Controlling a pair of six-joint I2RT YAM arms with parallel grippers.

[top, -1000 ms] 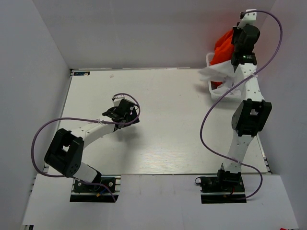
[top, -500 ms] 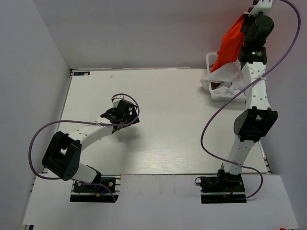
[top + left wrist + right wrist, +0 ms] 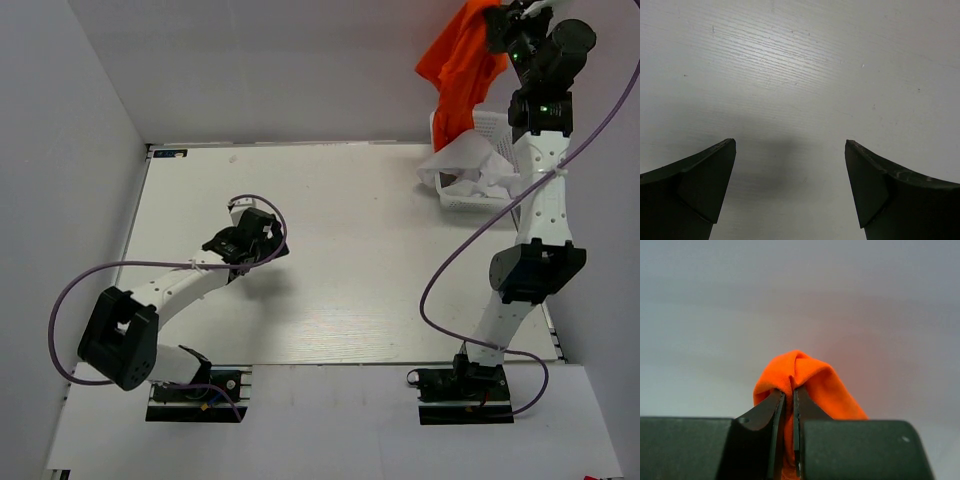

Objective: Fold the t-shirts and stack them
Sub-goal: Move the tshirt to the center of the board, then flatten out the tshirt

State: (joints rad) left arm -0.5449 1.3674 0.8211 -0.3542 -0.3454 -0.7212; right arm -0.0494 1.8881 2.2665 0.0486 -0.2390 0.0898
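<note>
My right gripper [image 3: 497,18] is shut on the orange-red t-shirt [image 3: 458,65] and holds it high above the white basket [image 3: 492,130] at the back right; the shirt hangs down from the jaws. In the right wrist view the orange cloth [image 3: 802,375] bulges over the closed fingertips. A white t-shirt [image 3: 462,160] spills over the basket's left rim onto the table. My left gripper [image 3: 222,240] is open and empty, low over the bare table [image 3: 800,90] at centre left.
The basket stands against the back wall at the table's right corner. Grey walls close in the table on the left, back and right. Purple cables loop from both arms.
My right arm has risen and lifted the orange-red shirt up out of the basket. The left arm has barely moved.
</note>
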